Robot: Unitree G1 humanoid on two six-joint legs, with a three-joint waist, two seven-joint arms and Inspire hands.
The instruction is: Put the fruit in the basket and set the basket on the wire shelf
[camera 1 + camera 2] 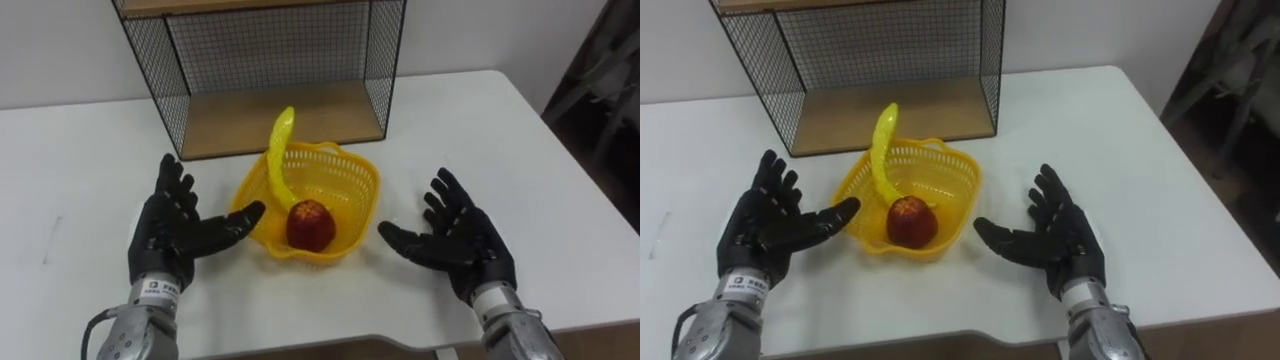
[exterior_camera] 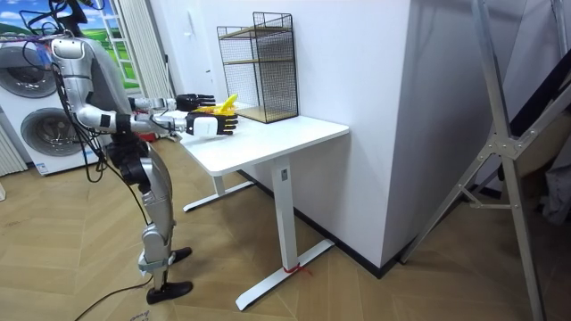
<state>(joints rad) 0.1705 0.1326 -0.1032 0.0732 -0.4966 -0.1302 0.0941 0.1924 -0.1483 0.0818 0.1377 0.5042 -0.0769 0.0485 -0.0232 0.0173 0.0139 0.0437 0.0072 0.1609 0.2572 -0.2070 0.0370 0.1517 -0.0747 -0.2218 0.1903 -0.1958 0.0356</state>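
Left eye view: we count one basket (image 1: 362,186), two fruits (image 1: 311,224), one shelf (image 1: 280,122) and two hands on one white, smooth desk (image 1: 520,140).

The basket is yellow plastic with lattice walls and a wavy rim, and one long, curved yellow fruit stands up in it. The other fruit is round and red with a yellowish patch, and it lies inside the basket.

The shelf is a black wire-mesh box with flat wooden boards, and it stands just behind the basket.

The left hand (image 1: 170,232) and right hand (image 1: 462,240) flank the basket with palms facing inward and fingers spread straight. Neither holds anything. The left thumb reaches the rim, but we cannot tell whether it touches. The right hand is apart from the basket.

Room view: the robot stands upright at the desk's end, both arms extended.
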